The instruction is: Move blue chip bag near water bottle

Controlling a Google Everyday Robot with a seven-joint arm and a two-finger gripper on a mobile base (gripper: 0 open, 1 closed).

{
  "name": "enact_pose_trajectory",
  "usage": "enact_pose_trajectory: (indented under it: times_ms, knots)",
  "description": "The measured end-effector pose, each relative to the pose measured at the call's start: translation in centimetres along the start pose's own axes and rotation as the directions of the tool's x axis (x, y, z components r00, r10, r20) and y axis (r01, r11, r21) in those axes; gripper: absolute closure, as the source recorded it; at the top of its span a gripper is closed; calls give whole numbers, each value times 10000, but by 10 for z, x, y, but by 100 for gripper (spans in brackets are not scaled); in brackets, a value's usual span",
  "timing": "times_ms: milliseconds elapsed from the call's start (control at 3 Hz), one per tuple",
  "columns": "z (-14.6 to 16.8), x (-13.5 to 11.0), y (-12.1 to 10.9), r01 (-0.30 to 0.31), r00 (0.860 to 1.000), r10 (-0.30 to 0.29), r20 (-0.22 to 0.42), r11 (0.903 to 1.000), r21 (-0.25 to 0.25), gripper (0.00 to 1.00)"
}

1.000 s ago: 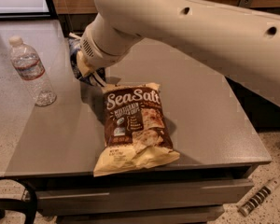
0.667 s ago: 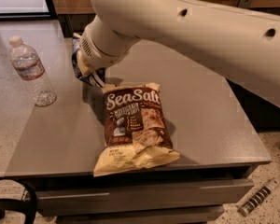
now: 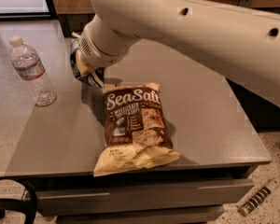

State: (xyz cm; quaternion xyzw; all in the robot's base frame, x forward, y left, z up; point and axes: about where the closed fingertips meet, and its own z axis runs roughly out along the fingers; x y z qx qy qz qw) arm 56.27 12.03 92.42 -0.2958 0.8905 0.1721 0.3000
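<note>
A white robot arm reaches from the upper right down to the upper left of the desk (image 3: pixel 214 120). Its hand (image 3: pixel 86 68) is at the blue chip bag (image 3: pixel 94 78), hidden by the wrist; I cannot tell whether it still grips. The water bottle (image 3: pixel 31 71) stands near, further left. The release is under way; backing off seems left.

Blue chip bag (image 3: pixel 94 77) at hand (image 3: pixel 83 65), nr upright water bottle (image 3: pixel 31 71) w/ white cap
</note>
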Motion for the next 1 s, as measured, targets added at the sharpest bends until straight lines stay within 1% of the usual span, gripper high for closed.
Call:
enact_pose_trajectory:
  times_ms: [333,667,1000]
  knots:
    - [-3,-1,1,29,10000,-29,40,10000,18,22]
    - [-6,-1,2,55,10000,-55,78,10000,34,0]
    - [-6,-1,3,56,10000,-56,79,10000,35,0]
